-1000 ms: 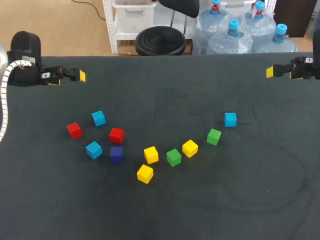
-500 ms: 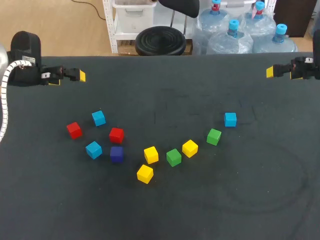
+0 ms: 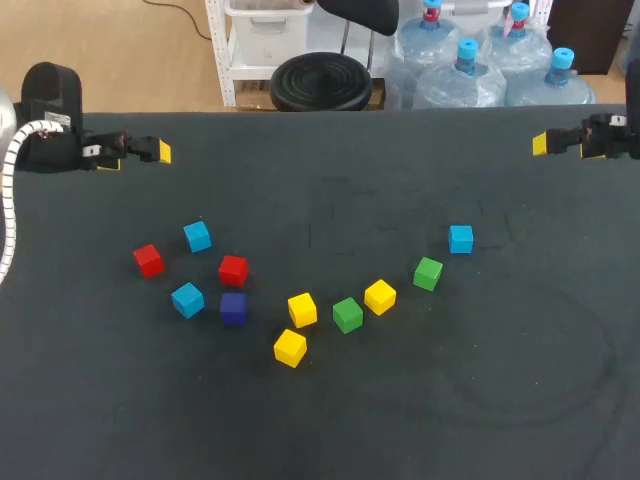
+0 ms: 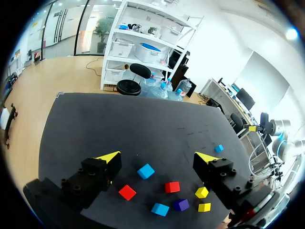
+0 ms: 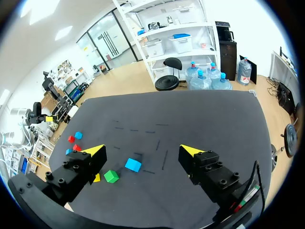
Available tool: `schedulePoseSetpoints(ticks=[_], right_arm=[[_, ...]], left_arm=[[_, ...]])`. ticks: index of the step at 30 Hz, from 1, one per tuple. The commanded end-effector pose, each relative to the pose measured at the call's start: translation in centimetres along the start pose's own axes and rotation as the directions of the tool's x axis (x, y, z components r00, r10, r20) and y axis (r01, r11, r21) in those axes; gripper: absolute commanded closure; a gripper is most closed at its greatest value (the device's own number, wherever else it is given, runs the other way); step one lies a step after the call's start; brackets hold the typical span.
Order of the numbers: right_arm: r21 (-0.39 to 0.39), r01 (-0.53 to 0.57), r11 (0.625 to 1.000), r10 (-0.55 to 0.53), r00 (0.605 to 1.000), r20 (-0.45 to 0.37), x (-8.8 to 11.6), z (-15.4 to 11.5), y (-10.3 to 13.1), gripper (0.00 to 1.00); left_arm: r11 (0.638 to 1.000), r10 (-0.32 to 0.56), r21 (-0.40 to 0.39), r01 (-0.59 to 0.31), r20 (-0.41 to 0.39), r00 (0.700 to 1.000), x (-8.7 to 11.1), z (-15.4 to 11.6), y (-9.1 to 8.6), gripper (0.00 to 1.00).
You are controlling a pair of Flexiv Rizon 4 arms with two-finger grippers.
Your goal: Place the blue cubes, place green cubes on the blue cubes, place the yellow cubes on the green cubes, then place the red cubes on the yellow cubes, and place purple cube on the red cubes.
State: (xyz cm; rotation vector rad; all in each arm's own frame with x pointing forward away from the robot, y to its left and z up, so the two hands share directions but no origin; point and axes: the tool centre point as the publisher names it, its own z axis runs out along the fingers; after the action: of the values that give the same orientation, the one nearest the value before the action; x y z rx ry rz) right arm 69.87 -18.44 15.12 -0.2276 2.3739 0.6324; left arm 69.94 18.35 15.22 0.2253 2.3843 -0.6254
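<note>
All the cubes lie loose and single on the black table [image 3: 330, 420]. At the left are blue cubes [image 3: 197, 236] [image 3: 187, 299], red cubes [image 3: 148, 260] [image 3: 233, 270] and the purple cube [image 3: 233, 308]. In the middle sit yellow cubes [image 3: 302, 309] [image 3: 290, 347] [image 3: 380, 296] and a green cube [image 3: 347, 314]. Further right are another green cube [image 3: 427, 273] and a blue cube [image 3: 460, 238]. My left gripper [image 3: 160, 152] [image 4: 158, 157] hovers open at the far left edge. At the far right edge, my right gripper [image 3: 541, 144] [image 5: 143, 150] is open too. Neither holds anything.
The back strip of the table [image 3: 340, 170] and the front right carry nothing. Faint marks show on the cloth near the middle back.
</note>
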Motion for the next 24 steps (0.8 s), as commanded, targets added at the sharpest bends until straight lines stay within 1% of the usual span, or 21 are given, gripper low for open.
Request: schedulePoseSetpoints(ticks=[1,15,16,18,19,20,23,24], right_arm=[[-0.003,0.001,1.000,-0.001,1.000,-0.001,0.0,0.1,-0.1,0.00],[-0.003,0.001,1.000,-0.001,1.000,-0.001,0.0,0.1,-0.1,0.00],[-0.003,0.001,1.000,-0.001,1.000,-0.001,0.0,0.1,-0.1,0.00],[-0.003,0.001,1.000,-0.001,1.000,-0.001,0.0,0.1,-0.1,0.00],[-0.003,0.001,1.000,-0.001,1.000,-0.001,0.0,0.1,-0.1,0.00],[-0.003,0.001,1.000,-0.001,1.000,-0.001,0.0,0.1,-0.1,0.00],[-0.003,0.001,1.000,-0.001,1.000,-0.001,0.0,0.1,-0.1,0.00],[-0.003,0.001,1.000,-0.001,1.000,-0.001,0.0,0.1,-0.1,0.00]], left_arm=[[1.000,0.002,0.009,-0.002,0.006,1.000,0.1,0.1,0.2,0.00],[1.000,0.002,0.009,-0.002,0.006,1.000,0.1,0.1,0.2,0.00],[0.999,0.034,0.018,-0.034,0.005,0.999,0.0,0.1,-0.1,0.00],[0.994,0.106,0.019,-0.105,-0.067,0.992,-0.3,0.7,-0.8,0.00],[0.992,0.129,0.016,-0.128,-0.100,0.987,-0.3,0.9,-1.1,0.00],[0.985,0.173,0.025,-0.171,-0.150,0.973,-0.4,1.5,-1.6,0.00],[0.966,0.260,0.049,-0.256,-0.247,0.934,-0.2,2.6,-2.9,0.00],[0.959,0.284,0.063,-0.277,-0.260,0.923,-0.1,2.9,-3.2,0.00]])
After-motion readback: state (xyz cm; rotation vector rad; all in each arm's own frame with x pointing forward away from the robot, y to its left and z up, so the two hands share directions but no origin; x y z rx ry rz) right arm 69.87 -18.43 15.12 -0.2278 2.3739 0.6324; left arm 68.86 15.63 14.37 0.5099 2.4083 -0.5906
